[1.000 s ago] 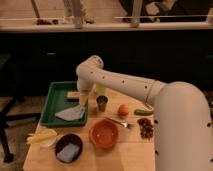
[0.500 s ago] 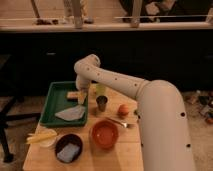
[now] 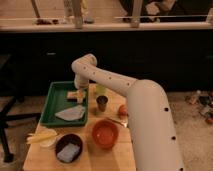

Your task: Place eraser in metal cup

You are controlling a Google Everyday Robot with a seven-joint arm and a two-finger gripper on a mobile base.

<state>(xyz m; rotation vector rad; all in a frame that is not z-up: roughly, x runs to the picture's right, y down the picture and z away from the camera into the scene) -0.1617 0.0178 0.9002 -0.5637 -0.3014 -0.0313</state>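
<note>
Gripper (image 3: pixel 80 95) is hovering at eraser (image 3: pixel 74 94) in green tray (image 3: pixel 49 107), grip state can't tell; pickup & drop into metal cup (image 3: pixel 102 103) are remaining.

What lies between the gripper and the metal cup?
In the camera view, the gripper hangs over the right side of the green tray; only the tray's rim and a strip of table separate it from the metal cup.

The wooden tabletop (image 3: pixel 92 161) carries a green tray (image 3: pixel 56 97), the metal cup (image 3: pixel 102 103), a pale cup (image 3: pixel 100 90), an orange bowl (image 3: pixel 105 135) and a dark bowl (image 3: pixel 60 141). The gripper (image 3: pixel 80 95) hangs over the tray.
</note>
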